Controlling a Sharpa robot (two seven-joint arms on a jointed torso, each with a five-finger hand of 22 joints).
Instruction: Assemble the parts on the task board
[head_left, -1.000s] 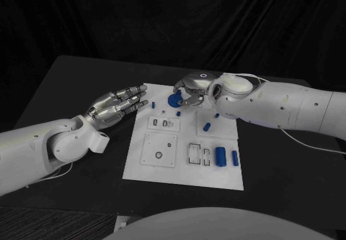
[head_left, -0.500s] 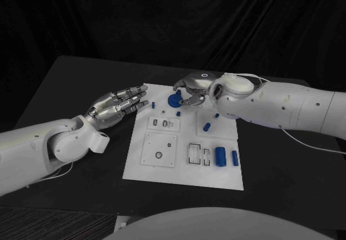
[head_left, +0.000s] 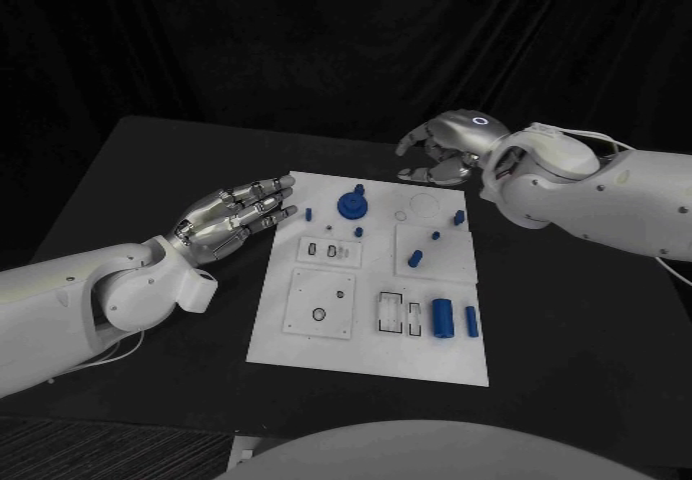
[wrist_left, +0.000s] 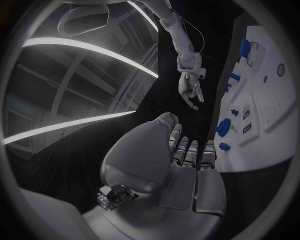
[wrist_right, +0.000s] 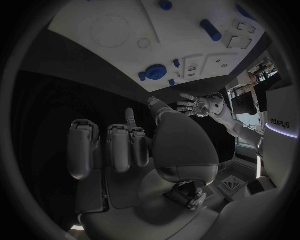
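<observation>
The white task board (head_left: 368, 340) lies mid-table. A blue round part with a knob (head_left: 352, 205) stands on its far edge, also seen in the right wrist view (wrist_right: 154, 71). My right hand (head_left: 440, 152) hovers beyond the board's far right corner, apart from the part, fingers loosely bent and holding nothing. The left wrist view shows the right hand (wrist_left: 190, 90) with fingers apart. My left hand (head_left: 231, 212) floats flat and open beside the board's left edge, fingertips close to a small blue peg (head_left: 307, 211).
Small blue pegs (head_left: 414, 256) stand on the board's right half, and two blue cylinders (head_left: 441, 320) lie side by side near its front right. Recessed slots (head_left: 320, 300) mark the left half. Black tabletop surrounds the board.
My right hand has let go of the blue round part and drawn back up and to the right. The part stays standing on the board. The left hand has not moved.
</observation>
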